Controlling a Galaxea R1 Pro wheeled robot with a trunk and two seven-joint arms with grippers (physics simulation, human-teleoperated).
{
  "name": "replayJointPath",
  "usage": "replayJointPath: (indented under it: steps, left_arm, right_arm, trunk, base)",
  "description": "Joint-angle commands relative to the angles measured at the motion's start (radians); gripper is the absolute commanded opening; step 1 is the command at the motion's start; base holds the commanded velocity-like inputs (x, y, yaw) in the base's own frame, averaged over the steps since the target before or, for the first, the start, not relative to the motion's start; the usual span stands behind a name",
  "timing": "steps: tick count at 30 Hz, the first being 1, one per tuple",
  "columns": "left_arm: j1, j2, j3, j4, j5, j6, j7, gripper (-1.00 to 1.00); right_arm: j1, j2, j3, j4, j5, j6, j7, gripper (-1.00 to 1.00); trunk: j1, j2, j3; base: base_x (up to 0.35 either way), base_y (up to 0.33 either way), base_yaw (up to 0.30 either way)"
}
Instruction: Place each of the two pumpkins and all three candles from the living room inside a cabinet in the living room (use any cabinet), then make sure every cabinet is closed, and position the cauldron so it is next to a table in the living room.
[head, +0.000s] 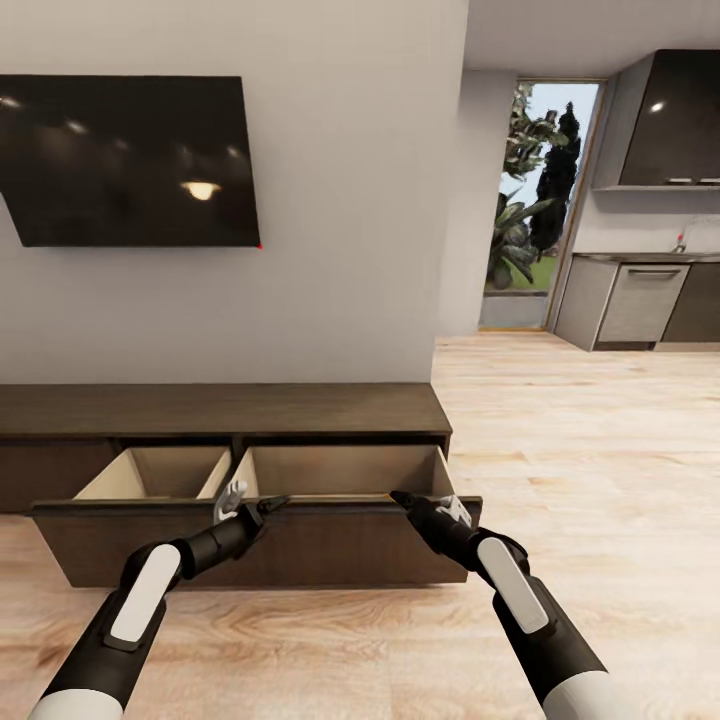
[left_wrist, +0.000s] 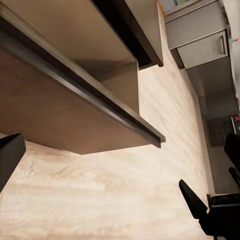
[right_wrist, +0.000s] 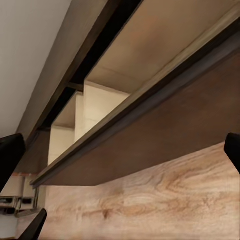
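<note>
The long low dark-brown cabinet stands against the wall with its wide drawer front pulled out. Two pale beige compartments show behind the front, and no object shows in the parts I see; their floors are hidden. My left gripper sits open at the front's top edge, left of centre. My right gripper is open at the same edge near the right end. In the right wrist view its fingers stand wide apart, facing the drawer front. The pumpkins, candles, cauldron and table are out of view.
A black TV hangs on the wall above the cabinet. Light wood floor stretches to the right toward grey kitchen units and a glass door. The open drawer juts out over the floor toward me.
</note>
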Motion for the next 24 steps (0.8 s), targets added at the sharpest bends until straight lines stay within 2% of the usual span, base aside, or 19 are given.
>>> replayJointPath:
  steps: [1,8,24]
  left_arm:
    - [-0.001,0.000,0.002,0.001,-0.003,0.005,-0.005,1.00]
    - [-0.001,0.000,0.004,0.003,-0.003,0.005,-0.005,1.00]
    - [-0.001,-0.001,0.003,0.009,-0.001,0.004,-0.005,1.00]
  right_arm:
    - [0.000,0.000,0.001,-0.002,-0.010,0.002,-0.009,1.00]
    - [0.000,0.001,0.005,-0.003,-0.009,0.002,-0.009,1.00]
    - [0.000,-0.004,0.009,-0.001,-0.010,0.003,-0.009,1.00]
  trunk:
    - [0.000,0.000,-0.001]
    - [0.000,0.000,-0.001]
    - [0.007,-0.004,-0.063]
  base:
    - [-0.016,0.000,0.000]
    - [-0.004,0.000,0.000]
    - [0.000,0.000,0.000]
